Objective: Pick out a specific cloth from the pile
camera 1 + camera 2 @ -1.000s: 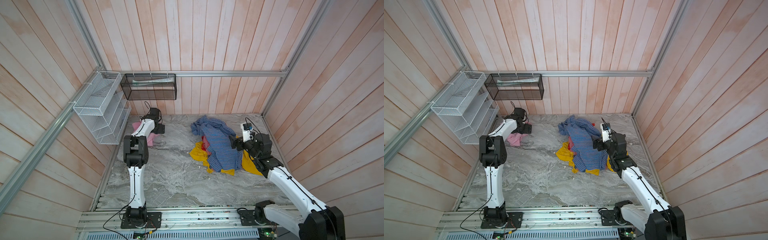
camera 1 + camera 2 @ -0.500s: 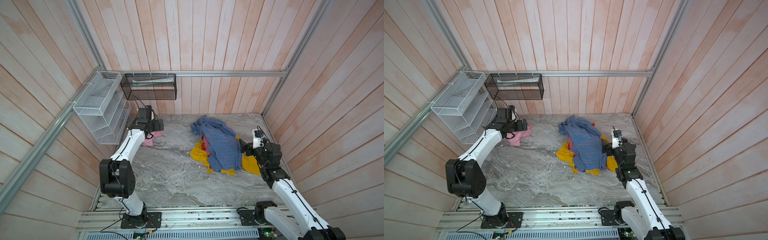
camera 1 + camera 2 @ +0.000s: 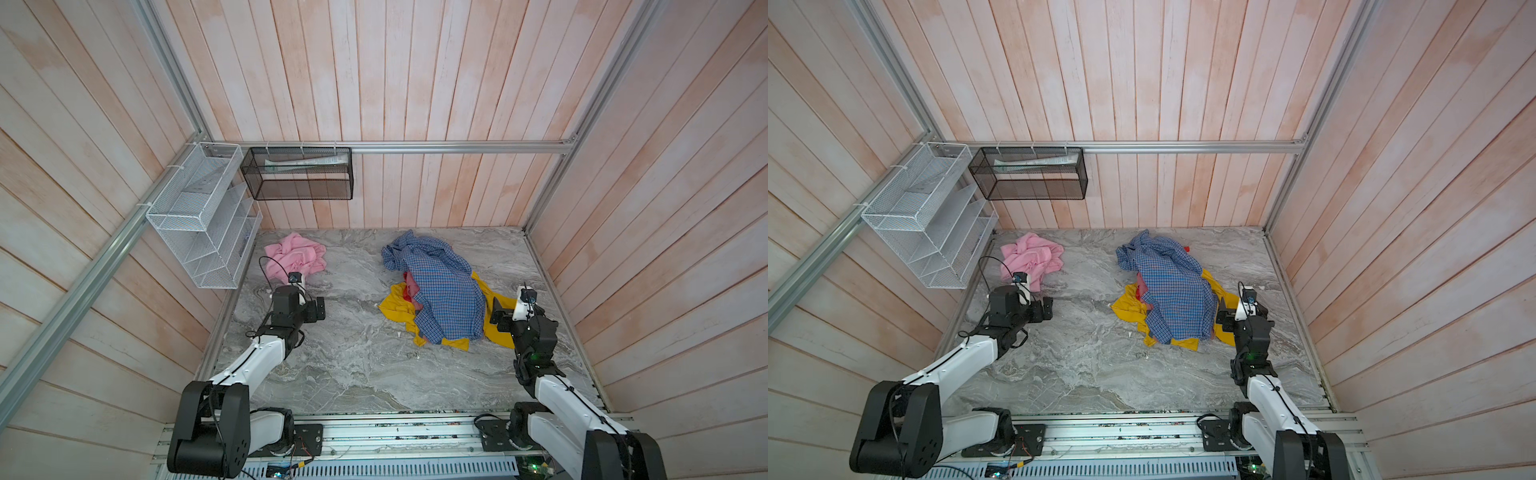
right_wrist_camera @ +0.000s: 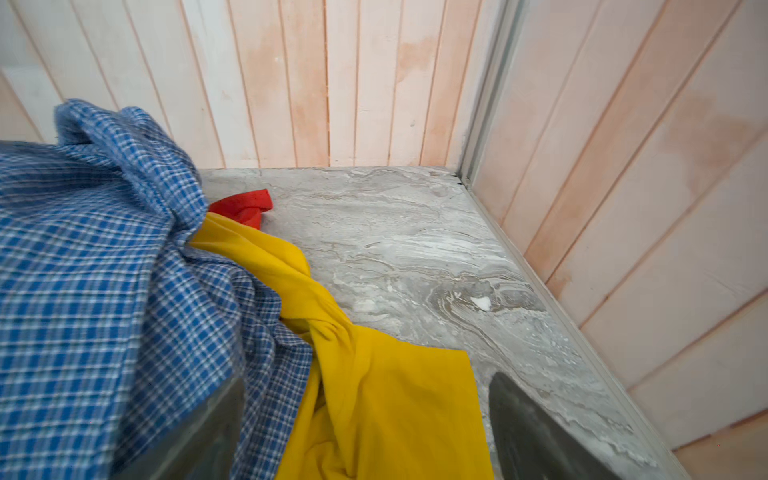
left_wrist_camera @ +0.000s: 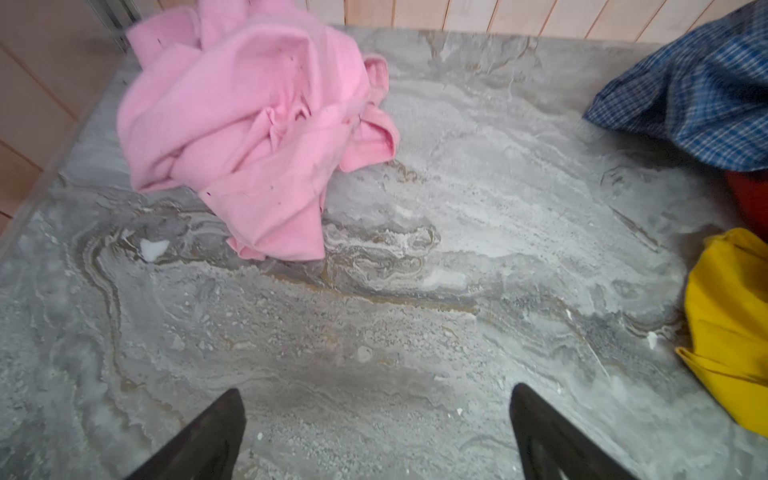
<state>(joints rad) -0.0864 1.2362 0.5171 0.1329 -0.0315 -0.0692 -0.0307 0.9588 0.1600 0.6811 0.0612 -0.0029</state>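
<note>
We find the cloth (image 3: 295, 257) alone in the far left corner of the table (image 3: 353, 365), well apart from the pile (image 3: 395, 308) on the right — there the shirt (image 3: 446, 291) lies on top. One wall rack (image 3: 199, 216) hangs left of the cloth, a wall basket (image 3: 297, 174) behind it.

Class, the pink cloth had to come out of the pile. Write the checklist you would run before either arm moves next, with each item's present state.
1. The pink cloth lies apart from the pile: ok, bare table between them.
2. The left gripper is empty and off the pink cloth: ok, jaws wide, nothing between them.
3. The right gripper is open: ok, jaws apart.
4. The right gripper is free of fabric: cannot tell; the yellow cloth and checked shirt lie right at its fingers.
5. No more pink hidden in the pile: cannot tell; the checked shirt covers most of it.
</note>
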